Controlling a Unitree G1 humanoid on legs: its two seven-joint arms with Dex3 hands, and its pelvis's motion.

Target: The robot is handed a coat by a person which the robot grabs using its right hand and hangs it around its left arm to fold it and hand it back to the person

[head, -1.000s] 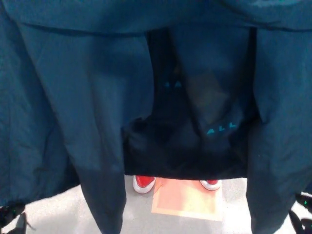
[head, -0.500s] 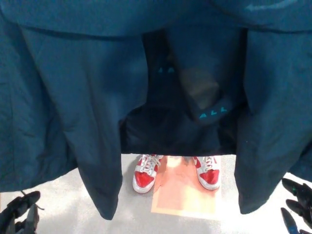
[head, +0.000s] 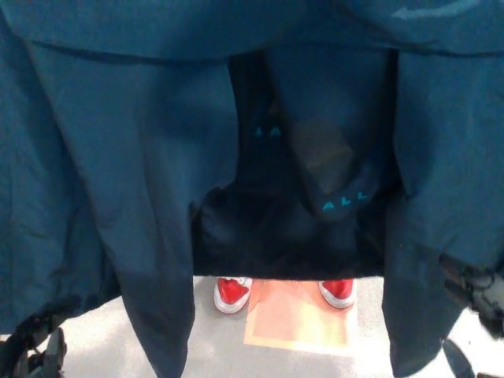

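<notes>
A dark teal coat [head: 134,157] hangs spread across nearly the whole head view, held up from above the picture. Through its open front I see a person's dark garment [head: 276,228] with small teal letters. My right hand [head: 475,293] is at the right edge, against the lower hem of the coat's right panel, its fingers apart and not closed on the cloth. My left hand [head: 35,350] sits low in the bottom left corner, below the coat's left panel, holding nothing.
A person stands close in front; the toes of their red and white shoes [head: 233,290] show under the coat. An orange square [head: 299,319] marks the grey floor [head: 220,346] between the shoes.
My right hand has risen from the bottom right corner to the coat's right hem. The coat has dropped lower, covering most of the shoes. My left hand has barely moved.
</notes>
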